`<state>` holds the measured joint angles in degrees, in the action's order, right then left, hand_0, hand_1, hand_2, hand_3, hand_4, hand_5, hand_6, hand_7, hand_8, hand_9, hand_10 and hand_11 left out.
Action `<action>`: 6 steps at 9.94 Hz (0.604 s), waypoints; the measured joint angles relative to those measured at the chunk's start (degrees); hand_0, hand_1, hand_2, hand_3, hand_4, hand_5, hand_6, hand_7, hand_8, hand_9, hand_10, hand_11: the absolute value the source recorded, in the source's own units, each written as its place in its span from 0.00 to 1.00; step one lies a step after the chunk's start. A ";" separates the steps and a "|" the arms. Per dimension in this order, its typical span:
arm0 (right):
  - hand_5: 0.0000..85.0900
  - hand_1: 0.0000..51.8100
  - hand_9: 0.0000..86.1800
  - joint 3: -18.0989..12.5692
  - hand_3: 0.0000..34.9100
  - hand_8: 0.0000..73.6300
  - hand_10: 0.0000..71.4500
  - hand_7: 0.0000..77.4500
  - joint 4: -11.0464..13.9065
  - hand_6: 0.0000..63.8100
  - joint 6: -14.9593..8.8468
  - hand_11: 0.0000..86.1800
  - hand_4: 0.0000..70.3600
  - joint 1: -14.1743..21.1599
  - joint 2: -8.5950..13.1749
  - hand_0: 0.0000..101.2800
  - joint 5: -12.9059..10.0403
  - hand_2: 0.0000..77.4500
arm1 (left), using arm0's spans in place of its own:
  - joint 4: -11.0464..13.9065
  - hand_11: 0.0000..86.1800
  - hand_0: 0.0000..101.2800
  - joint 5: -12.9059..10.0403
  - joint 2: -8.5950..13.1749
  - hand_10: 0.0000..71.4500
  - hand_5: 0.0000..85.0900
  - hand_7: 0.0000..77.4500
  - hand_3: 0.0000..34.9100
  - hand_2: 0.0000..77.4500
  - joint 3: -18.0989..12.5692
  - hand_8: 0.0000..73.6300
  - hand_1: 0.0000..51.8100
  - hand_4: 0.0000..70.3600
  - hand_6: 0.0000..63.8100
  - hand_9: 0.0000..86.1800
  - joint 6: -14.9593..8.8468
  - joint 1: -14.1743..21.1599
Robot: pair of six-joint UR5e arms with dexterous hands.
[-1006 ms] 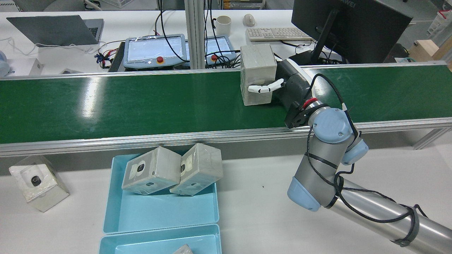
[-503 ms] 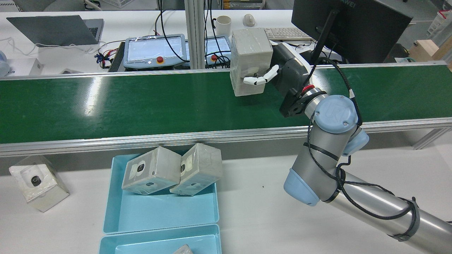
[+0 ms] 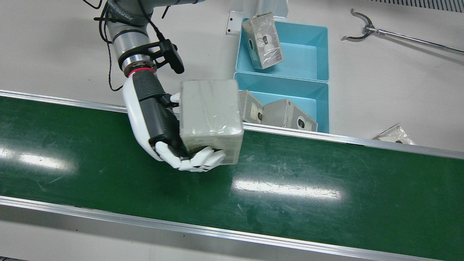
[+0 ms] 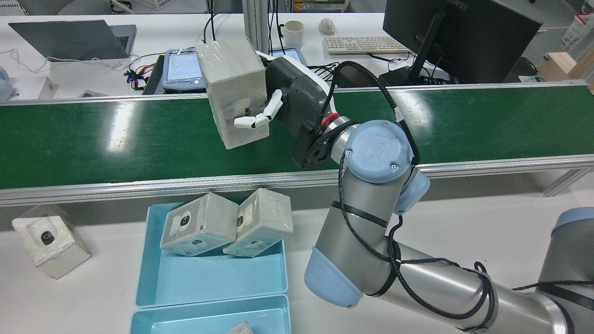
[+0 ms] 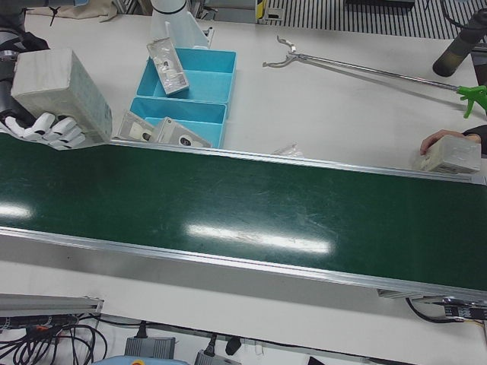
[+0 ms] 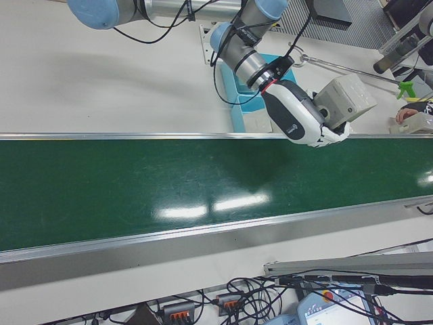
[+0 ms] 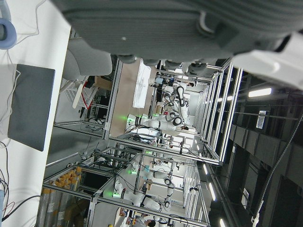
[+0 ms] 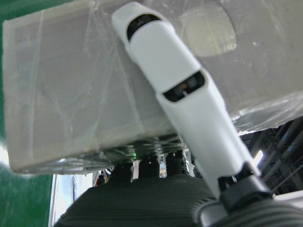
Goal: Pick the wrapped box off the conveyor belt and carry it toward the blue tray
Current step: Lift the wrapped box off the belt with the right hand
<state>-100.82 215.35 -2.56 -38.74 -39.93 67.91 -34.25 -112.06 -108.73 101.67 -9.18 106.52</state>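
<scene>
My right hand [image 4: 292,99] is shut on the wrapped box [image 4: 234,83], a pale grey carton in clear film. It holds the box in the air over the green conveyor belt [image 4: 93,139], tilted, with white fingers [image 3: 197,163] curled round one face. From the front, the box [image 3: 210,112] hangs at the belt's edge nearest the blue tray [image 3: 290,90], and the right hand [image 3: 156,119] is beside it. The right hand view is filled by the box [image 8: 85,94] with a finger [image 8: 180,94] across it. The left hand view shows a dark grey part of my left hand [image 7: 165,23] and the lab beyond.
The blue tray [image 4: 209,278] holds two wrapped boxes [image 4: 199,230] leaning together. A second blue tray [image 4: 209,320] adjoins it with one box. Another wrapped box [image 4: 48,239] sits on the white table. A person's hand [image 5: 437,141] holds a box at the belt's end. A grabber tool [image 3: 398,36] lies nearby.
The right hand has lifted the wrapped box off the belt and swung it left in the rear view, tilting it, until it hangs above the tray's side of the belt.
</scene>
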 joint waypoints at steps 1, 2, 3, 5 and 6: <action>0.55 0.23 0.45 -0.34 0.01 0.50 0.34 0.39 1.03 0.45 0.11 0.47 0.27 0.93 1.03 0.55 0.02 0.45 | 0.00 0.01 0.00 0.00 0.00 0.01 0.01 0.01 0.00 0.01 0.00 0.01 0.00 0.00 0.01 0.00 0.00 0.00; 0.67 0.23 0.45 -1.00 0.01 0.51 0.34 0.37 1.84 0.57 0.29 0.47 0.25 1.60 1.46 0.55 0.01 0.45 | 0.00 0.01 0.00 0.00 0.00 0.00 0.01 0.01 0.00 0.01 0.00 0.01 0.00 0.00 0.01 0.00 0.00 0.00; 0.68 0.23 0.45 -1.61 0.01 0.53 0.35 0.37 2.34 0.60 0.69 0.47 0.26 2.74 1.62 0.55 -0.07 0.45 | 0.00 0.01 0.00 0.00 0.00 0.01 0.02 0.00 0.00 0.01 0.00 0.01 0.00 0.00 0.01 0.01 0.00 0.00; 0.79 0.23 0.49 -2.20 0.00 0.61 0.39 0.42 2.67 0.70 1.97 0.51 0.39 5.90 2.29 0.55 -0.42 0.45 | 0.00 0.01 0.00 0.00 0.00 0.01 0.01 0.01 0.00 0.01 0.00 0.01 0.00 0.00 0.01 0.01 0.00 0.00; 0.79 0.04 0.49 -2.34 0.00 0.62 0.38 0.42 2.74 0.73 2.56 0.50 0.43 7.68 2.87 0.54 -0.56 0.46 | 0.00 0.01 0.00 0.00 0.00 0.01 0.01 0.01 0.00 0.01 0.00 0.01 0.00 0.00 0.01 0.01 0.00 0.00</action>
<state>-103.16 218.09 0.00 -31.06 -37.06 67.36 -34.25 -112.06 -108.73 101.67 -9.18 106.52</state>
